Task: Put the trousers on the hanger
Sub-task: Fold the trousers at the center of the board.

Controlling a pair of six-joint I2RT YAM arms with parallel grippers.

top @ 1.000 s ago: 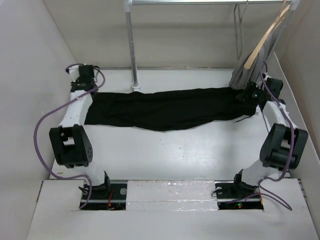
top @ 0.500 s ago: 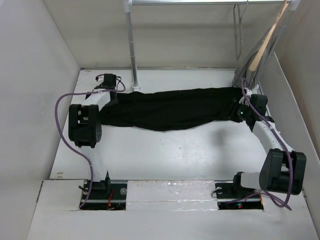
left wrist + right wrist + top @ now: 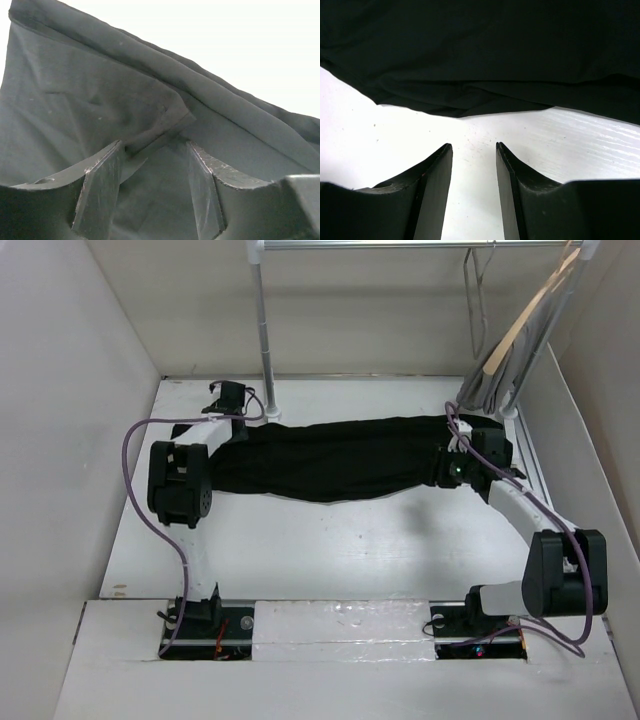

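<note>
Step, judged: grasping trousers (image 3: 340, 455), spread flat across far part of table (image 3: 330, 540). Left gripper (image 3: 152, 150) apart, straddling a cloth fold. Right gripper (image 3: 472, 147) apart over bare table, just short of cloth edge. Next: close on both ends, lift toward wire hanger (image 3: 472, 310) on rail (image 3: 400, 245). Count: one trousers; two hangers, wire plus wooden hanger (image 3: 515, 325); two grippers.

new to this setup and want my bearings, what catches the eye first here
The black trousers stretched across the far half of the white table dominate. The left end effector stands open over one end of the cloth, the right end effector open over bare table by the other. A wire hanger hangs from the rail, back right.
</note>
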